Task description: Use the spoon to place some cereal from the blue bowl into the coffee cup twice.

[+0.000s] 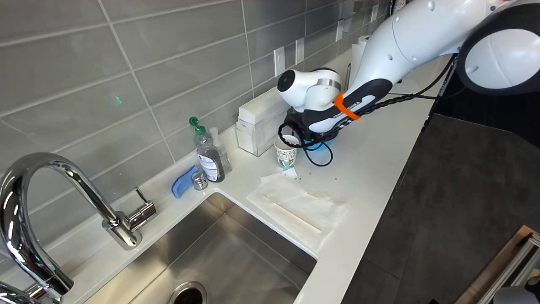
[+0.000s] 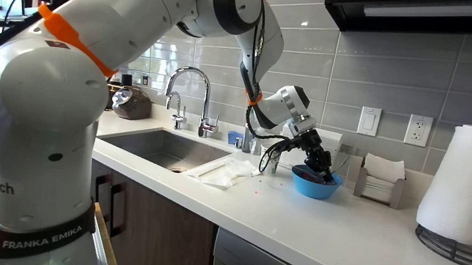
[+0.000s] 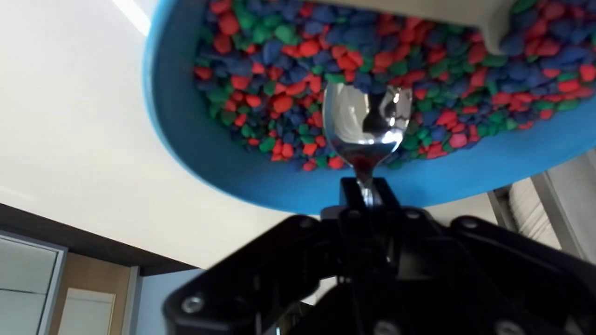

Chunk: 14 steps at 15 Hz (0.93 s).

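In wrist view, gripper [image 3: 366,188] pinched spoon [image 3: 368,121] by handle; spoon tip was under cereal [image 3: 279,102] in blue bowl [image 3: 251,176]. Handle looked thin, so spoon might rotate under load and spill. In exterior view, gripper reached low into bowl; deeper push could slide bowl over counter [image 2: 361,238]. In exterior view, coffee cup [image 1: 285,155] stood near bowl, braided cable [image 1: 295,146] crossing before its rim (touching or not, I could not tell); swinging cable could tip cup.
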Tool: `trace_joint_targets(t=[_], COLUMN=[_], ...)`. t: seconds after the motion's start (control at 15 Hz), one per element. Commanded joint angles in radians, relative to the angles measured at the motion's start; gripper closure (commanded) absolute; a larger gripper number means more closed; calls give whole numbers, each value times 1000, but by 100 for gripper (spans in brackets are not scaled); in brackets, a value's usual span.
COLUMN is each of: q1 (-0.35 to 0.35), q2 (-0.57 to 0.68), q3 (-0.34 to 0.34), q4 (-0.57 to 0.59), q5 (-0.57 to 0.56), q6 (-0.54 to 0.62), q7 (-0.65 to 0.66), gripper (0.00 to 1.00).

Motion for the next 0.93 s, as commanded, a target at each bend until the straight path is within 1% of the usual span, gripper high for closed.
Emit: trace_joint_targets(t=[0.0, 0.33, 0.87], q1=[-32, -50, -42], q2=[10, 1, -4], q3=[12, -11, -58], q4=[-2, -8, -14], q5=[104, 227, 375], q6=[51, 92, 155], q7=[-51, -100, -151], gripper=[98, 98, 98])
